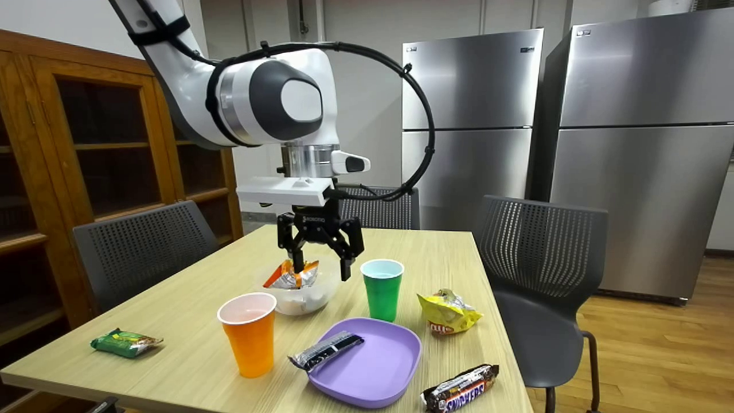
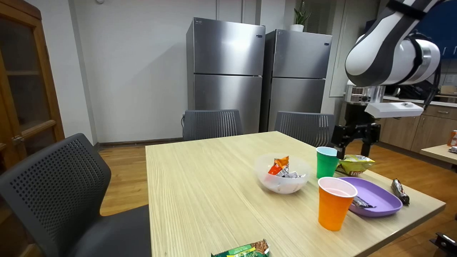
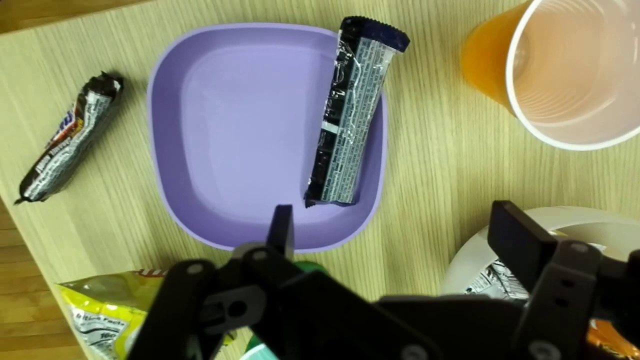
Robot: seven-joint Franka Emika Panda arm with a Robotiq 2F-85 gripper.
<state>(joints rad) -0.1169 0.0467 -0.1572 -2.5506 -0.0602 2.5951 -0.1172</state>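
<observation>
Green snack packet point(image 2: 246, 251), nearest the camera at the bottom edge of an exterior view, partly cropped, flat on the table point(image 2: 210, 185). Going right: bowl point(image 2: 284, 188), right of centre, whitish, see-through, holding loose wrappers point(image 2: 294, 175) together; orange-and-silver packet point(image 2: 280, 166) pokes past the rim, probably propped by those under it. Green cup point(image 2: 325, 166), right of bowl: upright on narrower base, pale inside, glossy, likely light and tippy. Orange cup point(image 2: 334, 210), lower right, same stance. Hand point(image 2: 352, 156), right side, fingers spread wide, nothing gripped, just beside green cup, near bowl; contact can't be told. Yellow bag point(image 2: 357, 165) near it, slumped on crumpled folds. Purple plate point(image 2: 378, 194), lower right; per wrist view, dark bar point(image 3: 350, 120) lies over its rim, one end overhanging, so likely slanted. Snickers bar point(image 2: 400, 192), far right, on table beside plate.
</observation>
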